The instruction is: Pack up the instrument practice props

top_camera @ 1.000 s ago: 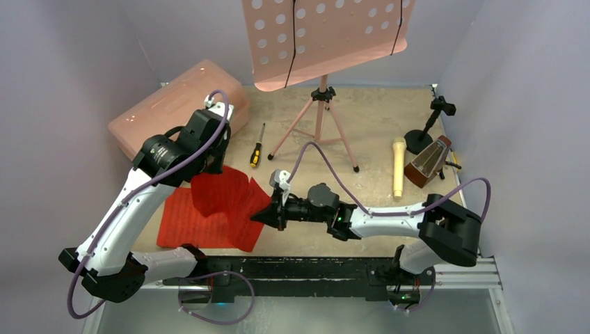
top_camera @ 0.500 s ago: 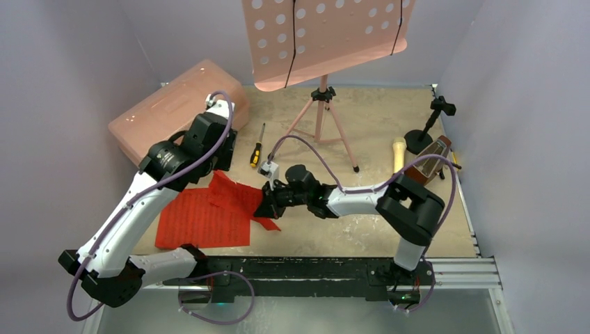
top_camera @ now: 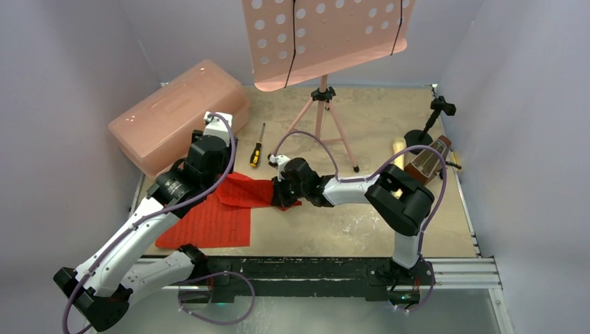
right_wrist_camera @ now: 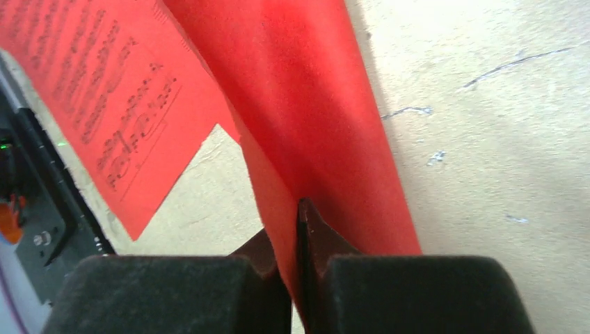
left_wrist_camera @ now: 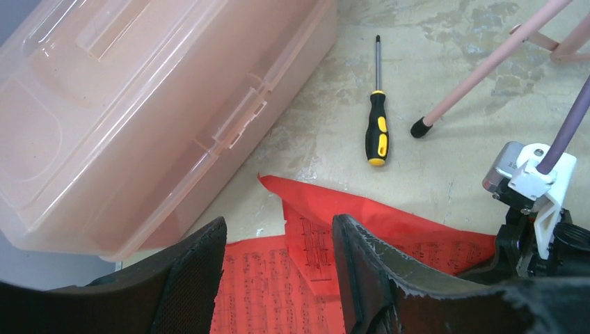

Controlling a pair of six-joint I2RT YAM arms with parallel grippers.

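Note:
Red sheet-music pages lie at the table's near left: one flat (top_camera: 205,224), one folded over and pulled toward the middle (top_camera: 247,191). My right gripper (top_camera: 282,197) is shut on that folded page, its fold pinched between the fingertips (right_wrist_camera: 289,223). My left gripper (top_camera: 217,174) hovers open above the pages (left_wrist_camera: 278,292), with nothing between its fingers (left_wrist_camera: 280,223). The pink music stand (top_camera: 321,115) stands at the back centre. The brown metronome (top_camera: 426,161) sits at the right, and the cream flashlight (top_camera: 398,147) next to it is partly hidden by my right arm.
A translucent pink lidded box (top_camera: 177,115) stands shut at the back left, close to my left wrist (left_wrist_camera: 139,104). A yellow-and-black screwdriver (top_camera: 257,149) lies between box and stand leg (left_wrist_camera: 377,129). A small black stand (top_camera: 431,122) is at the back right.
My left gripper opened and let go of the raised page. My right gripper carried the page's edge away from the near edge, toward the screwdriver, and the page dropped into a low fold.

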